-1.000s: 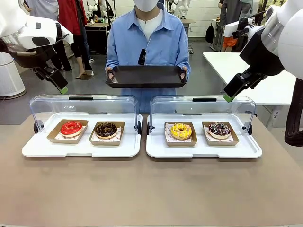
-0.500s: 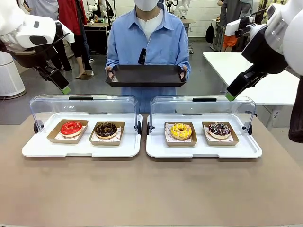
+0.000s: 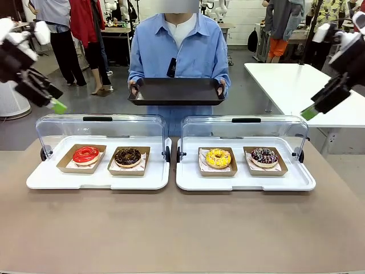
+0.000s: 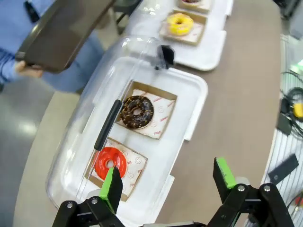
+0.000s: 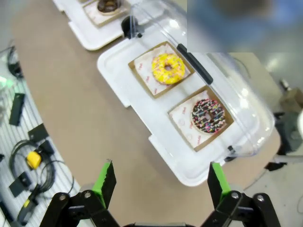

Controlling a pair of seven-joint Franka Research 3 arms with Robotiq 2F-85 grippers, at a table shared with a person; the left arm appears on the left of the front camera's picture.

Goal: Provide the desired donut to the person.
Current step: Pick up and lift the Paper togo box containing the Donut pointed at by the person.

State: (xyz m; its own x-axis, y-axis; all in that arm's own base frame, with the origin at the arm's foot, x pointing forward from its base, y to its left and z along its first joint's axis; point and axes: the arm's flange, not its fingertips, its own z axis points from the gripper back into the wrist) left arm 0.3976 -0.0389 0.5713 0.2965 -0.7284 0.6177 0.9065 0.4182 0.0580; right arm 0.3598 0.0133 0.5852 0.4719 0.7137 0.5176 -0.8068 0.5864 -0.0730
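Hovering spread and empty, left pincer [image 4: 168, 177] and right pincer [image 5: 161, 176] hung above four boxed donuts [image 4: 136, 112]; none lifted yet, person's [image 3: 178, 48] tray [image 3: 175, 91] waited bare.

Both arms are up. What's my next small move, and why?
Probably draw the left pincer and right pincer outward, still open: the person grips the black tray with both hands, pointing at none of the four donuts, so the wanted one isn't clear.
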